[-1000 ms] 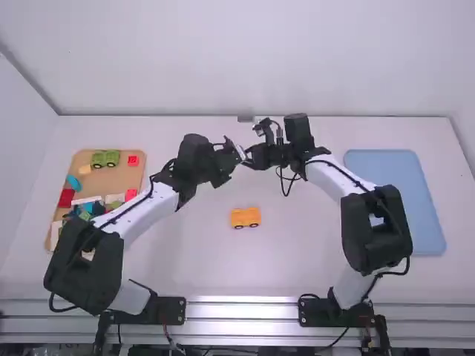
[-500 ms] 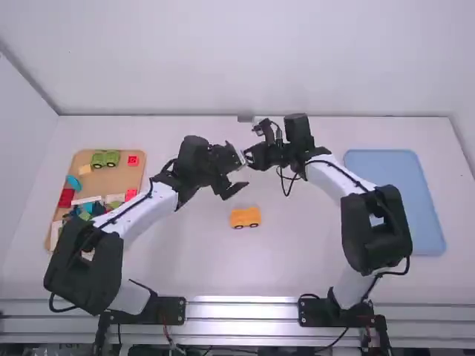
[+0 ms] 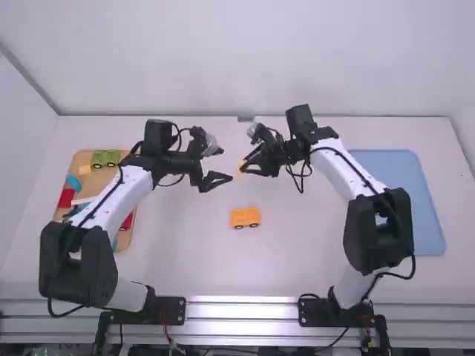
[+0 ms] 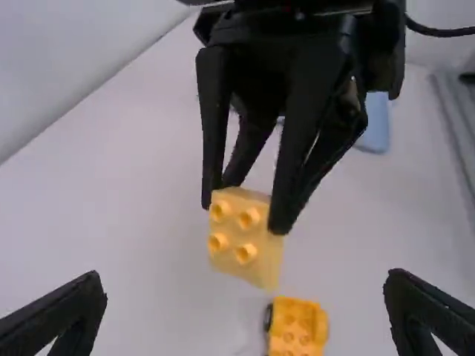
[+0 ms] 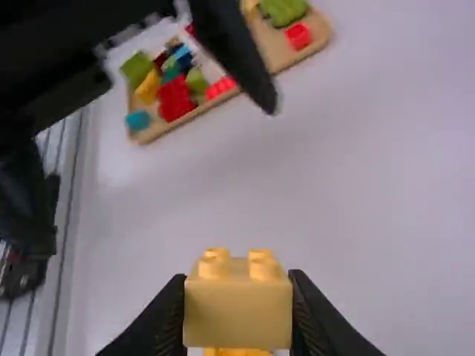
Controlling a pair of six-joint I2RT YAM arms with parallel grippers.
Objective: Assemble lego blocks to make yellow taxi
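Observation:
My right gripper (image 3: 250, 169) holds a light yellow block (image 3: 241, 165) above the table, beyond the orange-yellow wheeled car base (image 3: 245, 217). In the right wrist view the right gripper (image 5: 237, 315) is shut on that yellow block (image 5: 237, 311), its studs pointing up there. My left gripper (image 3: 223, 180) hangs to the left of the block, apart from it; in the left wrist view the left gripper (image 4: 245, 311) is open with nothing between its fingers. That view also has the studded yellow block (image 4: 243, 236) held up in the right gripper and the wheeled base (image 4: 295, 330) on the table.
A wooden tray (image 3: 119, 178) of coloured blocks stands at the left, partly under the left arm, with a green piece (image 3: 105, 158) at its back. On the right lies a blue tray (image 3: 401, 193), partly behind the right arm.
The left gripper has opened and pulled back to the left, away from the right one. The right gripper has turned and tilted downward, and the yellow block now shows between its fingers.

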